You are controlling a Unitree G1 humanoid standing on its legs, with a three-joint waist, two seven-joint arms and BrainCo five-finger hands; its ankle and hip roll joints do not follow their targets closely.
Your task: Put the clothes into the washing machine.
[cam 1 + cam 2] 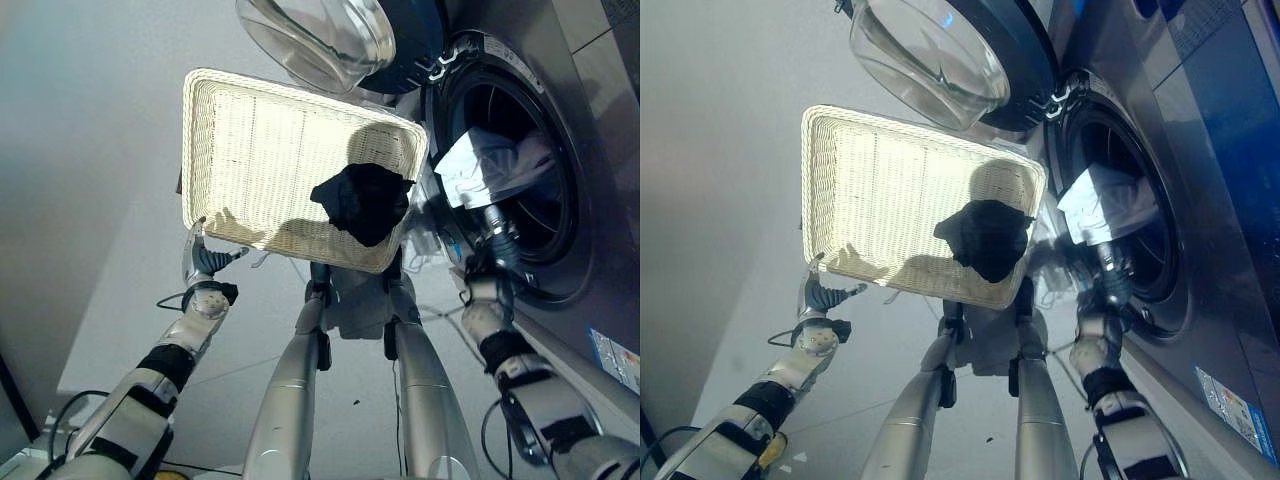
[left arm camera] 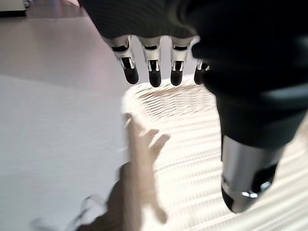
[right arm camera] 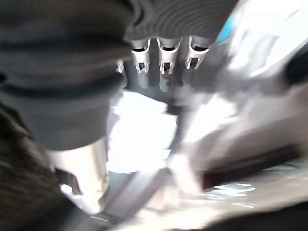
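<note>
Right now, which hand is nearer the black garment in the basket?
Right. The right hand is at the washer's drum opening, just beside the black garment. The left hand sits at the wicker basket's opposite near corner.

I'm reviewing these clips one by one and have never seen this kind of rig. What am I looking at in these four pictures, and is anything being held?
The two wide pictures come from a stereo camera on a humanoid robot's head, looking down. The two close ones come from cameras on its wrists.

A white wicker basket stands before a front-loading washing machine whose door is open. One black garment lies in the basket's corner nearest the machine. A white garment hangs in the drum opening.

The left hand is at the basket's near edge, fingers straight, holding nothing. The right hand reaches into the opening just under the white garment; whether it grips it is too blurred to tell.
</note>
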